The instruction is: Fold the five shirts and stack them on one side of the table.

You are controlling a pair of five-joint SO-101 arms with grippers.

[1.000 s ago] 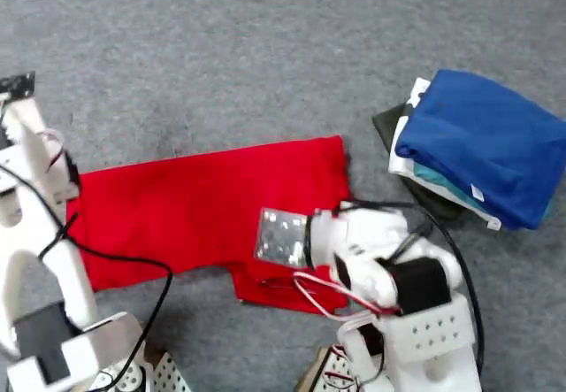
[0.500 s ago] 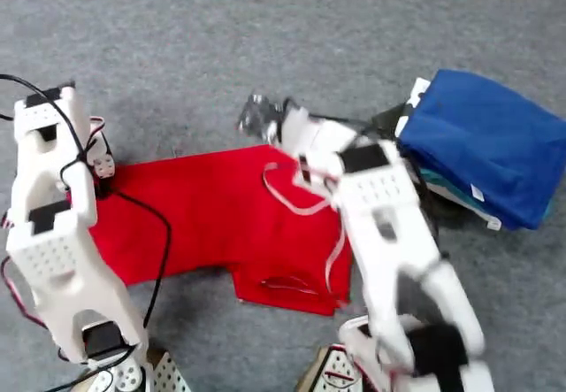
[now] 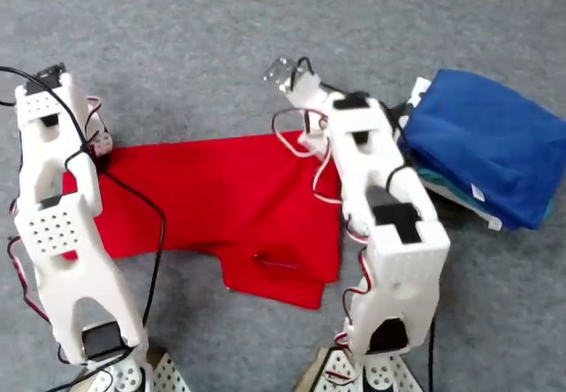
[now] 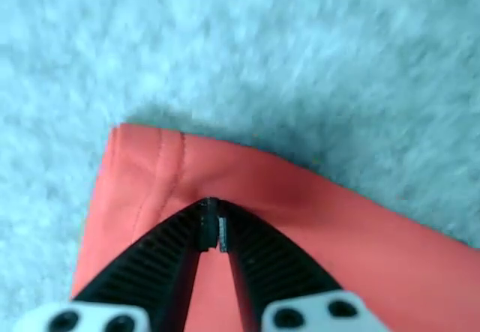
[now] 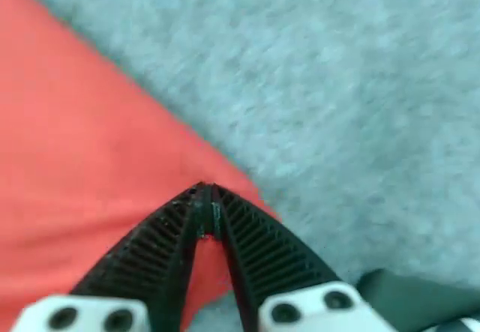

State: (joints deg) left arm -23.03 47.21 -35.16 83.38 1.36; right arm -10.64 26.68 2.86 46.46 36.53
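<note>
Black jaws of the left gripper (image 4: pixel 211 231) meet tip to tip at one far corner of the red shirt (image 3: pixel 212 197), and the right gripper (image 5: pixel 204 216) is closed likewise at the other; whether cloth is pinched, I cannot tell. The shirt lies flat on the grey table (image 3: pixel 177 56), probably so that both corners lift together for a fold, and the stack of folded shirts (image 3: pixel 482 144) sits just beside it.

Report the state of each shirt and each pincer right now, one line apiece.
red shirt: folded in half, flat on the table, not on the stack.
blue shirt: folded, on top of the stack.
shirts under it: folded, stacked, edges showing.
left pincer: shut on the red shirt near one far corner.
right pincer: shut on the red shirt at the other far corner.
</note>
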